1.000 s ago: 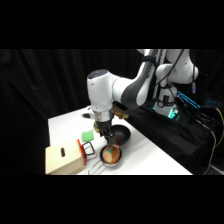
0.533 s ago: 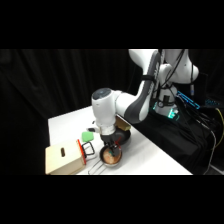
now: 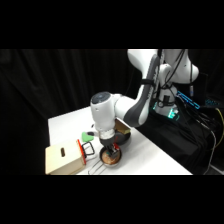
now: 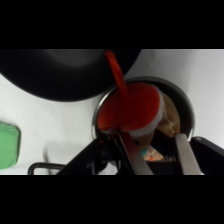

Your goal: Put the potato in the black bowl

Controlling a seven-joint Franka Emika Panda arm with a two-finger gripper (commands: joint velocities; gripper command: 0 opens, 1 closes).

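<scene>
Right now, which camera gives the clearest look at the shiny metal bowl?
The wrist view: the metal bowl sits right of centre, its silver rim plain, with a red utensil lying inside. The side view shows it only as a small round dish partly hidden beneath the end effector.

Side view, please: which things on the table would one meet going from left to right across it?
Tan box → green object → metal bowl → black bowl.
</scene>
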